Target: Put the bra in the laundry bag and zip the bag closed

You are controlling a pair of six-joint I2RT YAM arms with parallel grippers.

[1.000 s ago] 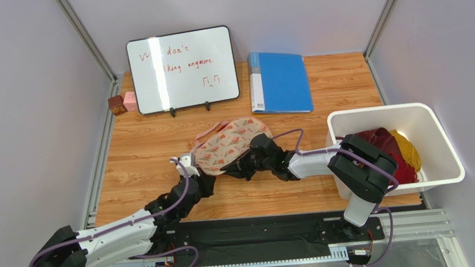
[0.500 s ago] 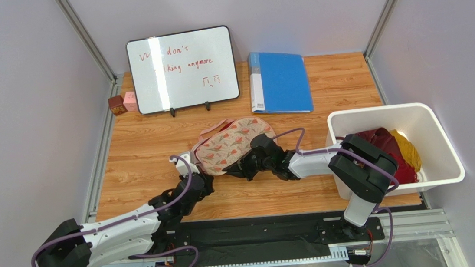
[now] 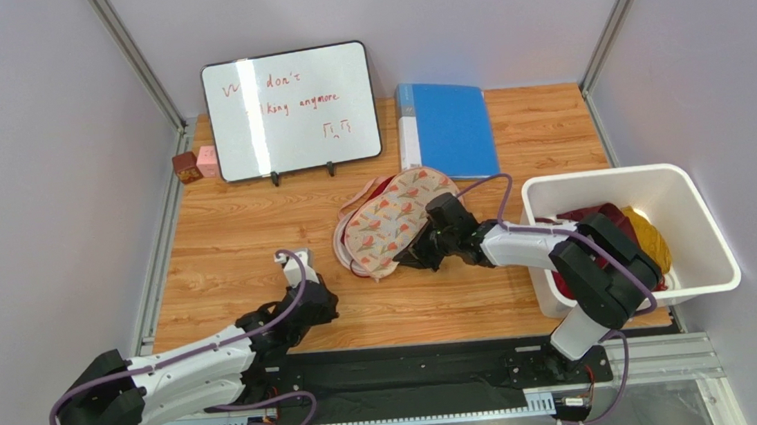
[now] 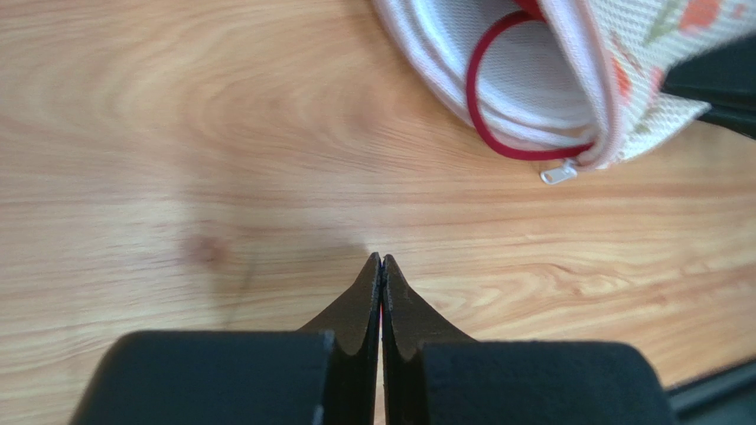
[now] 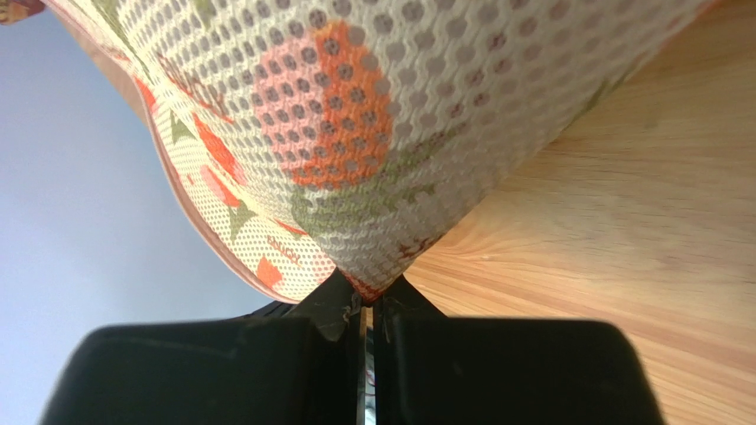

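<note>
— What sits on the wooden table [image 3: 239, 236]?
— A whiteboard [image 3: 289, 107] by the far left corner, with a brown block [image 3: 185, 167] and a pink block [image 3: 207, 161] beside it.
— And rightward?
— A blue folder [image 3: 448, 131] at the far edge, a white bin [image 3: 599, 178] at the right edge, and the laundry bag [image 3: 389, 222] near the middle.

Open table [image 3: 239, 236] left of laundry bag [image 3: 392, 222]; whiteboard [image 3: 289, 107], binder [image 3: 446, 128] behind; bin [image 3: 598, 177] (clothes [image 3: 614, 226] inside) blocks rt.
</note>
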